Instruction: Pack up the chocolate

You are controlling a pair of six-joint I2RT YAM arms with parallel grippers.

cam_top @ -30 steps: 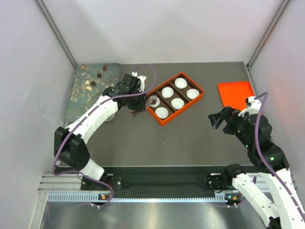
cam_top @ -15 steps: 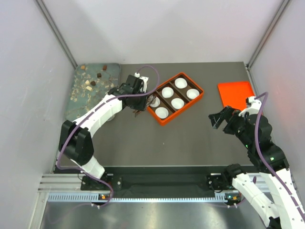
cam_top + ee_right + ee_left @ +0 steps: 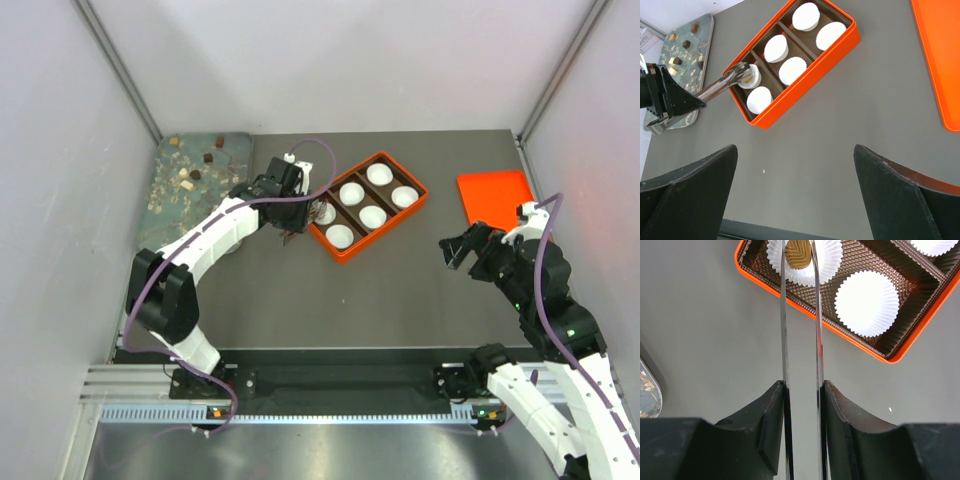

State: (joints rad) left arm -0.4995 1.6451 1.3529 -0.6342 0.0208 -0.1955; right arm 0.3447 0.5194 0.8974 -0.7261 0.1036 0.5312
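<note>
left gripper clamped on tongs, tan chocolate between their tips, partly cropped, perhaps touching cup in box, right gripper apart

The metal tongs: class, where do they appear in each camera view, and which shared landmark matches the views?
Top external: tongs left of centre, tips at the left end of the orange box.
Left wrist: tongs run up the middle to the orange box at the top.
Right wrist: tongs at upper left, slanting up into the orange box.
Shared landmark: the orange box.
</note>
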